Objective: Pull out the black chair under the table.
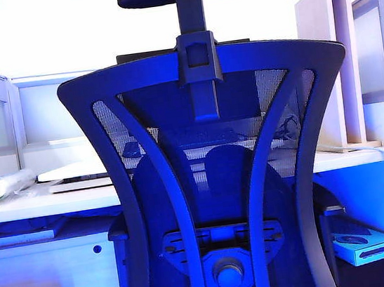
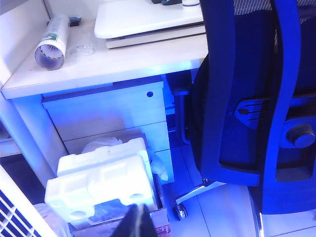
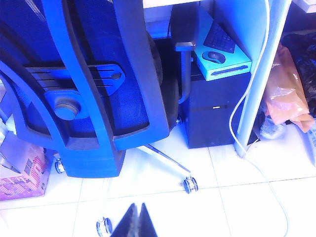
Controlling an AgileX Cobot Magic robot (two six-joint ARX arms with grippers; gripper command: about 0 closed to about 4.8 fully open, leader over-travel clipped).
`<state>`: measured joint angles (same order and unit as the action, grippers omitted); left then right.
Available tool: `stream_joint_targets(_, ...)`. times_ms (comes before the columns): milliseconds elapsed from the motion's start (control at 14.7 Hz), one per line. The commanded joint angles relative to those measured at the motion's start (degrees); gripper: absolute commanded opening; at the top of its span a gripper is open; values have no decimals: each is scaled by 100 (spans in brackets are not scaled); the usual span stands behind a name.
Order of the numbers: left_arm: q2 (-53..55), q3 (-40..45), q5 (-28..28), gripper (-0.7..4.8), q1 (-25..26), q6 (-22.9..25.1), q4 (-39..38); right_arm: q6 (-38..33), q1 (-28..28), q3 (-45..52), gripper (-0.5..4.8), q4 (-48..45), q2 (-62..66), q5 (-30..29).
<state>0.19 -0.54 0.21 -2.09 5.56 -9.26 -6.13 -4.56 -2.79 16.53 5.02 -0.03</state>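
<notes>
The black chair [image 1: 214, 176] fills the middle of the exterior view, its mesh back and headrest toward me, its seat tucked under the white table [image 1: 37, 203]. Neither arm shows in that view. In the left wrist view the chair [image 2: 252, 98] stands beside the drawer unit, and my left gripper [image 2: 140, 211] hangs shut and empty above a foam block, well apart from the chair. In the right wrist view the chair [image 3: 94, 74] rises over its wheeled base, while my right gripper [image 3: 138, 208] is shut, empty, above the floor tiles short of the chair.
A pale drawer unit [image 2: 108, 108] sits under the table at left, with white foam packing [image 2: 101, 180] in a box before it. A dark computer case [image 3: 217, 111] with a teal box [image 3: 224, 52] stands at right. A white cable [image 3: 252, 94] hangs down. A rolled paper tube [image 1: 0, 188] lies on the table.
</notes>
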Motion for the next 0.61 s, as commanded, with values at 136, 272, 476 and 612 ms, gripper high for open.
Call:
stream_joint_targets(136,2,13,2,-4,4,0,-136,17,-2,20,-1,-57,-9,7)
stream_joint_targets(272,2,11,4,-5,4,-4,-90,17,-2,20,-1,-57,-9,7)
stream_joint_targets(476,2,11,472,-5,4,-7,63,15,-4,20,-1,-103,-9,-13)
stream_joint_targets(612,2,9,1067,-5,4,-22,501,15,-7,17,-1,-446,-9,-404)
